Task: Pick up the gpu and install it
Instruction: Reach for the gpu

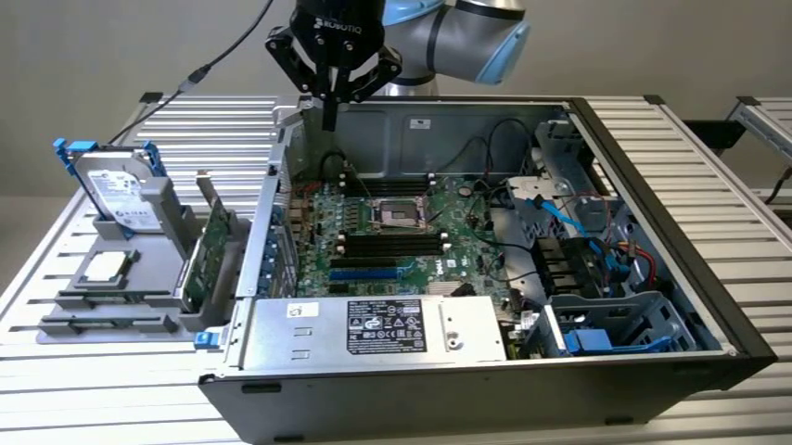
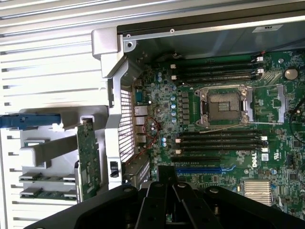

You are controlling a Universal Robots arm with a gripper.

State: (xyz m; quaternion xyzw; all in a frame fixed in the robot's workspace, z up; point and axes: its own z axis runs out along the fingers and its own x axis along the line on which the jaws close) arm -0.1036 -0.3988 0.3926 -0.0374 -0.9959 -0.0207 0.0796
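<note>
The gpu (image 1: 210, 252) is a green circuit board standing on edge in the grey holder (image 1: 111, 320), just outside the computer case's wall at the exterior view's left. In the wrist view the gpu (image 2: 88, 160) shows edge-on beside the case's perforated rear wall. My gripper (image 1: 330, 116) hangs above the far left corner of the open case, up and away from the gpu. Its fingers (image 2: 167, 174) are shut together with nothing between them.
The open computer case (image 1: 669, 213) holds the motherboard (image 1: 384, 232) with an empty CPU socket (image 2: 224, 102) and a blue slot (image 2: 200, 169). A power supply (image 1: 371, 329) sits at the near side. The holder also carries a hard drive (image 1: 118, 190) and a CPU chip (image 1: 106, 267).
</note>
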